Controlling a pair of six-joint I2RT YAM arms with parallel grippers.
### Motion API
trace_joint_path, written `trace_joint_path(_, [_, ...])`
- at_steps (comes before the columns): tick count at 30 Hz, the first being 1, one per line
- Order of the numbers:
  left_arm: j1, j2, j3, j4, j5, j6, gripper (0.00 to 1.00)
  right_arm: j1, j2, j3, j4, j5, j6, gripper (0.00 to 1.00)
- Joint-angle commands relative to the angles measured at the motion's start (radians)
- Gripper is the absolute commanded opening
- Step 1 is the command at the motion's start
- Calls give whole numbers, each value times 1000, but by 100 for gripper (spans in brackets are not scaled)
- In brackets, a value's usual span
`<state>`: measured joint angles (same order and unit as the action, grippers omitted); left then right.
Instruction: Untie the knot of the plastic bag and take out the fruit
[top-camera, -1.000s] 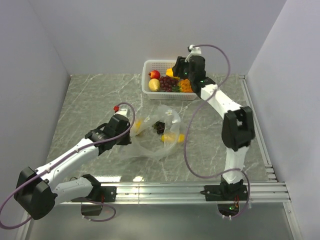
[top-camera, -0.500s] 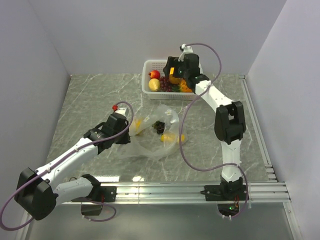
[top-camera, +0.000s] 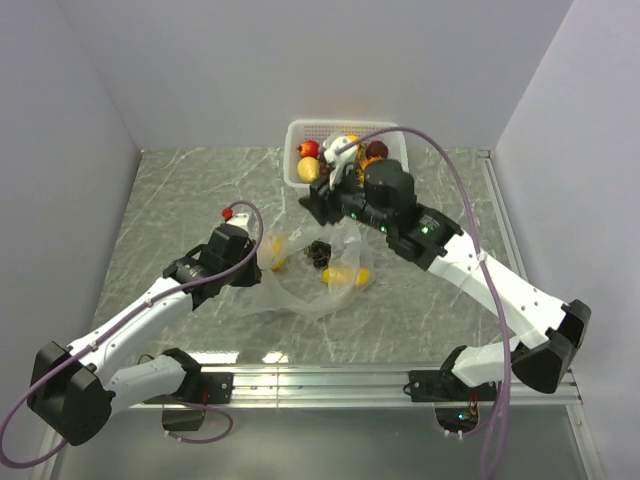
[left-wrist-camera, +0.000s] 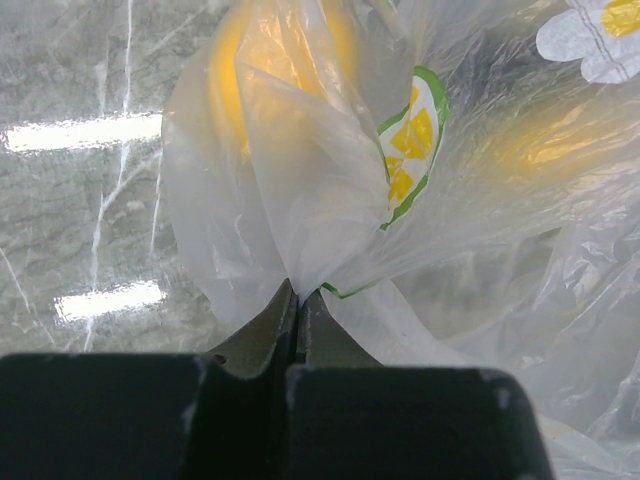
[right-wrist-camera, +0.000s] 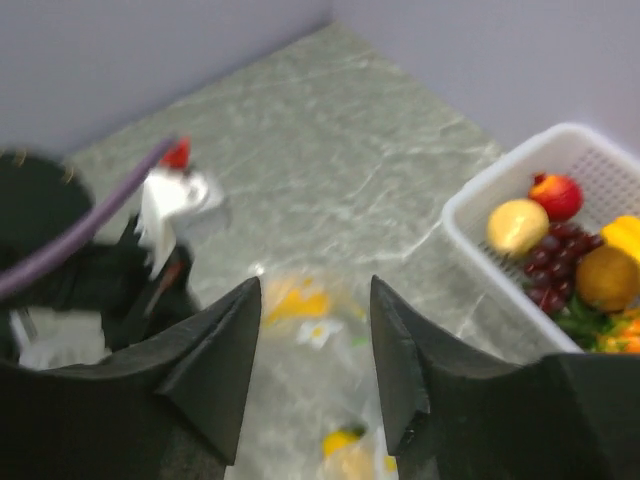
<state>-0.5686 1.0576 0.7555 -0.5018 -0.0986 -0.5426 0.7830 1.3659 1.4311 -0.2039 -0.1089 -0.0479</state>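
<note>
Gripping the plastic bag (top-camera: 300, 296) with the left claw (left-wrist-camera: 297, 292), hovering over it with the right claw (right-wrist-camera: 314, 284).

Lies crumpled near the middle of the marble tabletop (top-camera: 180, 200), at 6 o'clock from the white basket (right-wrist-camera: 478, 245). Contains fruit (top-camera: 345, 274): a yellow piece toward 4 o'clock, a dark piece (top-camera: 318, 251) near the middle, and a second yellow piece (top-camera: 275, 250) toward 9 o'clock. Pinches a fold of the thin plastic at the bag's 9 o'clock edge with the left claw, both fingers pressed tight on it. Holds the right claw about half open, with nothing in it, over the bag's 12 o'clock edge, between bag and basket. In the basket: a red apple (right-wrist-camera: 553, 194), a pale yellow round fruit (right-wrist-camera: 515, 228), dark grapes (right-wrist-camera: 552, 262) and a brown kiwi (right-wrist-camera: 604, 279).
</note>
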Motion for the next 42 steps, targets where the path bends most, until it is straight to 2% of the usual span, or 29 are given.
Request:
trace_joint_path(1, [6,-25,-10,32,13,4,1,48,-17,-73,-179,29,-52,47])
trace_joint_path(5, [6,-36,-8,29,2,1,1,123,15,-158,-253,46,-44,40])
trace_joint_path(10, [6,-42,-16,34,8,-2,1,170,120,-182,-319,100,-69,38])
trace_joint_path(17, [6,-48,-15,34,13,1,1,170,318,-169,-316,317,-96,39])
trace_joint_path(20, [6,-47,-16,35,19,3,1,160,375,-158,-353,429,-98,51])
trace_joint_path(21, [6,-47,-15,37,26,3,1,156,383,-158,-364,445,-95,58])
trace_joint_path(27, [6,-30,-12,40,46,9,1,125,415,-205,-384,434,-98,76])
trace_joint_path(35, [6,-24,-15,39,45,9,1,102,516,-227,-394,420,-98,77])
trace_joint_path(38, [6,-16,-13,37,49,7,1,102,548,-224,-404,410,-96,72])
trace_joint_path(40, [4,-11,-12,37,53,9,1,104,553,-225,-399,408,-92,58])
trace_joint_path(41, [6,-11,-13,37,51,10,1,102,549,-227,-394,407,-90,36])
trace_joint_path(42, [4,-10,-13,37,50,9,1,102,539,-228,-391,393,-86,25])
